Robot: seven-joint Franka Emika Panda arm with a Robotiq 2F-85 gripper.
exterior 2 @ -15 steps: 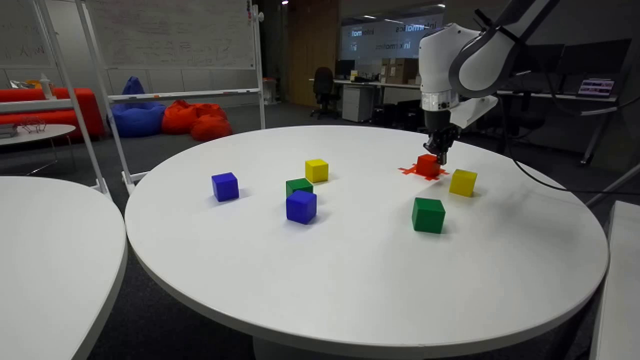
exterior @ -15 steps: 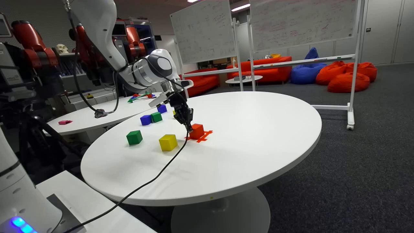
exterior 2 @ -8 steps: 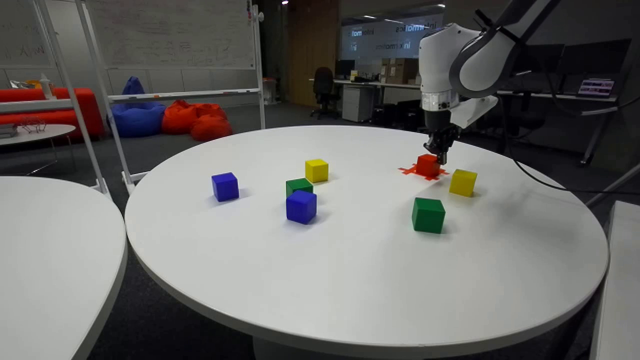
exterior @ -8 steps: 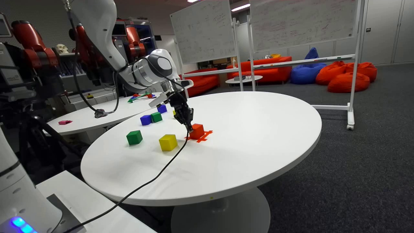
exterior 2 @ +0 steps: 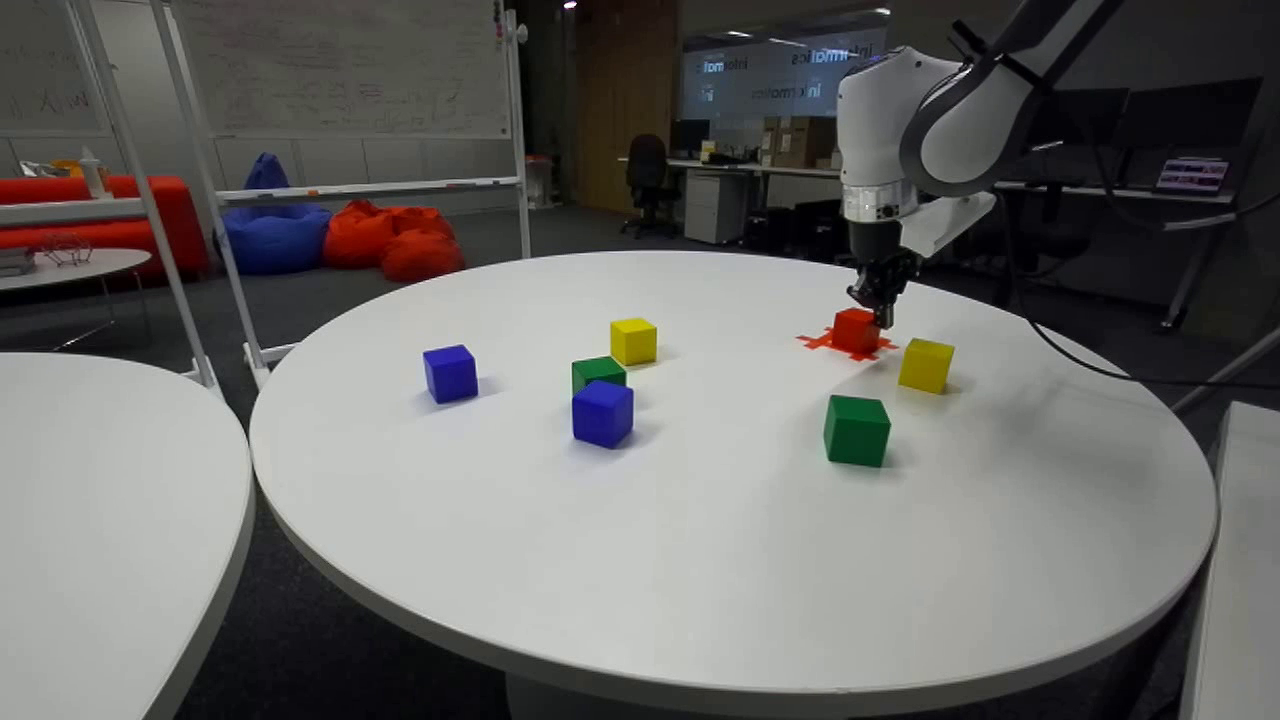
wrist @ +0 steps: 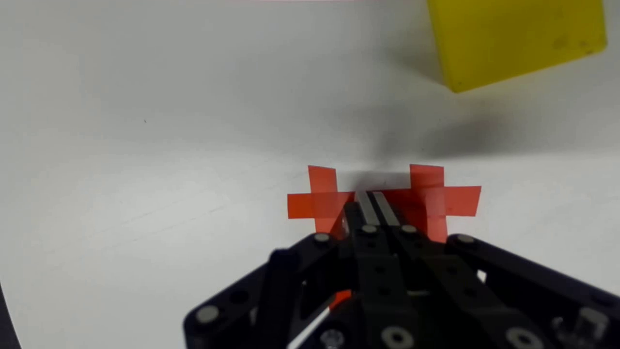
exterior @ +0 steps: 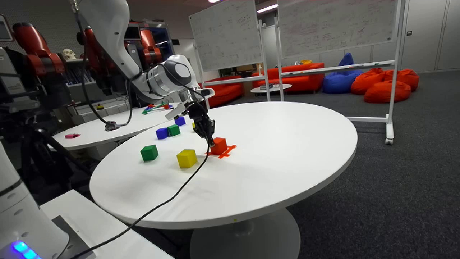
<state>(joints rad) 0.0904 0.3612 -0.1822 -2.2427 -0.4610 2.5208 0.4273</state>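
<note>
My gripper (exterior: pixel 211 144) is shut with nothing between its fingers. It points down at the side of a red cube (exterior: pixel 219 146), close beside it; I cannot tell whether they touch. In an exterior view the fingertips of the gripper (exterior 2: pixel 884 322) overlap the right edge of the red cube (exterior 2: pixel 856 331). Red tape strips (exterior 2: pixel 815 342) on the table surround that cube's base. From the wrist, the gripper (wrist: pixel 376 195) hides most of the cube, and crossed red tape (wrist: pixel 301 206) shows on both sides. A yellow cube (wrist: pixel 518 39) lies close by.
On the white round table (exterior 2: pixel 700 560) stand a green cube (exterior 2: pixel 857 431), a farther yellow cube (exterior 2: pixel 633 341), a blue cube (exterior 2: pixel 451 374), and another blue cube (exterior 2: pixel 603 414) partly covering a green cube (exterior 2: pixel 598 371). A black cable (exterior: pixel 172 197) hangs across the table's near side.
</note>
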